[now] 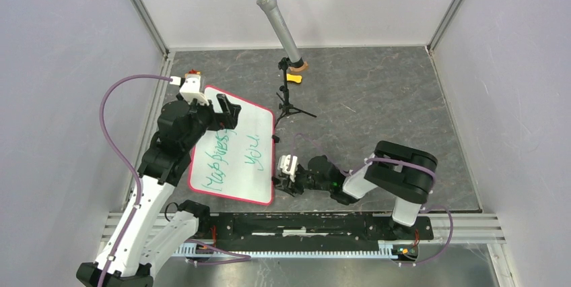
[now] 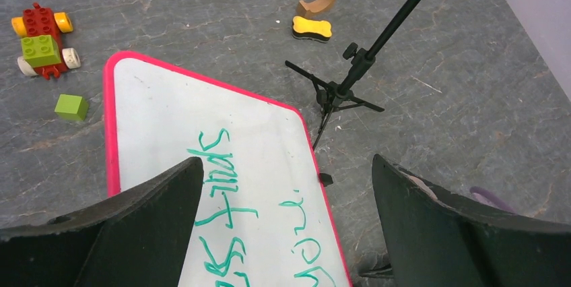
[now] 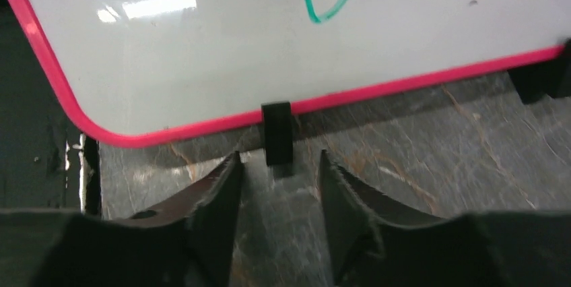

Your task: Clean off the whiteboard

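Left gripper (image 2: 286, 162): jaws wide apart, above whiteboard (image 2: 188, 112). Green handwriting (image 2: 217, 159) runs from board centre toward 6 o'clock. Black clip (image 2: 326, 179) on board's 3 o'clock rim. Tripod stand (image 2: 337, 91) just beside board at 1 o'clock. Yellow eraser (image 2: 312, 29) and brown curved block (image 2: 318, 5) at 12 o'clock. Toy brick car (image 2: 42, 41) and green cube (image 2: 71, 106) at 10 o'clock, off board.

Whiteboard (image 1: 250, 122) on table (image 1: 384, 98), microphone stand (image 1: 288, 98) right of it, blocks (image 2: 42, 44) left
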Robot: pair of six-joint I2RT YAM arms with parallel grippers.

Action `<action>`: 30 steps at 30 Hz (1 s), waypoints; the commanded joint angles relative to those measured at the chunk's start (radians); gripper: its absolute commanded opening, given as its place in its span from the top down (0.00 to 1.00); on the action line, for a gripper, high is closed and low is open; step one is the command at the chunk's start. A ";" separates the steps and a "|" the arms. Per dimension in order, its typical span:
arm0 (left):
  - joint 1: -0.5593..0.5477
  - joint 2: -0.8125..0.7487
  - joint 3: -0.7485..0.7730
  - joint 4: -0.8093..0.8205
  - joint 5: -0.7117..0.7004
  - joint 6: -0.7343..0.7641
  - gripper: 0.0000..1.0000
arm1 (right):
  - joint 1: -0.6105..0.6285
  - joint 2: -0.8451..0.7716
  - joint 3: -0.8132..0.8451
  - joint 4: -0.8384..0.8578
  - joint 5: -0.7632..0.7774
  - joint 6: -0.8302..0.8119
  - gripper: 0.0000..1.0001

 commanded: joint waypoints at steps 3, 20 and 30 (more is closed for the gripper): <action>0.003 -0.010 0.039 0.010 -0.006 0.038 0.00 | -0.032 -0.221 -0.157 0.005 0.041 0.042 0.34; 0.004 -0.013 0.035 0.022 0.050 0.032 0.00 | -0.510 -0.418 -0.012 -0.309 0.170 0.354 0.15; 0.002 0.001 0.031 0.028 0.058 0.026 0.00 | -0.737 0.090 0.532 -0.321 -0.163 0.530 0.25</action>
